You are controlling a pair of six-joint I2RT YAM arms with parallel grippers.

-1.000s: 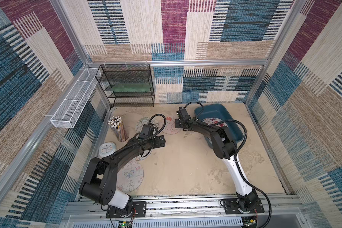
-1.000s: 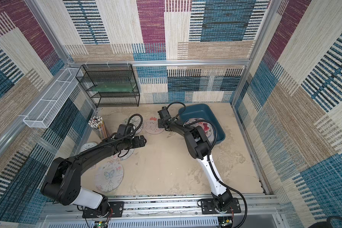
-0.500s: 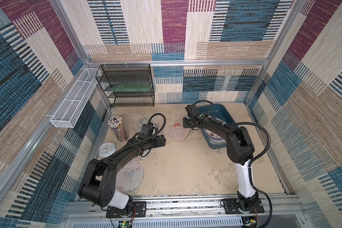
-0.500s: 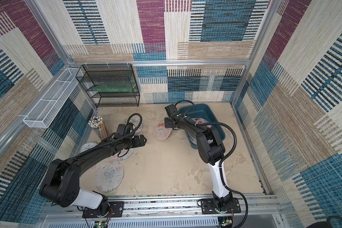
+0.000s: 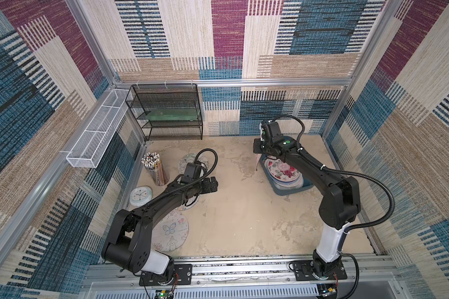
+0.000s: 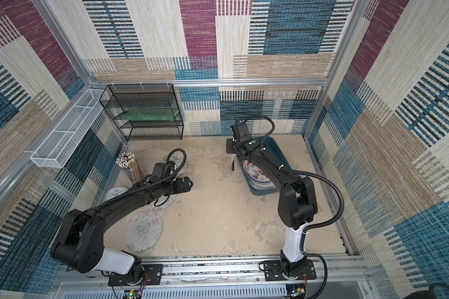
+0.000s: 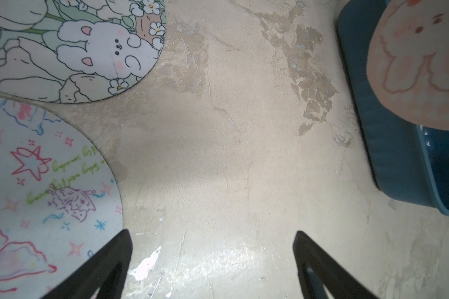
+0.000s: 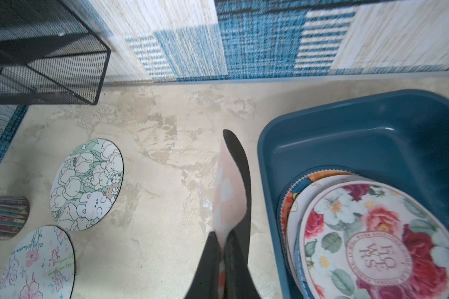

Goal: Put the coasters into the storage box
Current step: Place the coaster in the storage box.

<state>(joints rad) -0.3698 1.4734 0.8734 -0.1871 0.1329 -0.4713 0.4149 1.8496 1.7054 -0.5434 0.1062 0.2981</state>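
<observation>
The right hand is clamped on the edge of a thin, round, peach-pink coaster printed with a cartoon bunny. The mat hangs limp and edge-on just beside the long wall of the teal-blue plastic storage box. Inside the tub, a rose-printed round coaster tops a small stack at one end, and the far end is bare.

Across the mottled beige surface, the left hand hovers with its jaws wide apart and nothing between them. Three more mats lie flat on that side: a green one with a white rabbit among tulips, a white one scribbled with stars, and a pale butterfly one near the left arm's base.
</observation>
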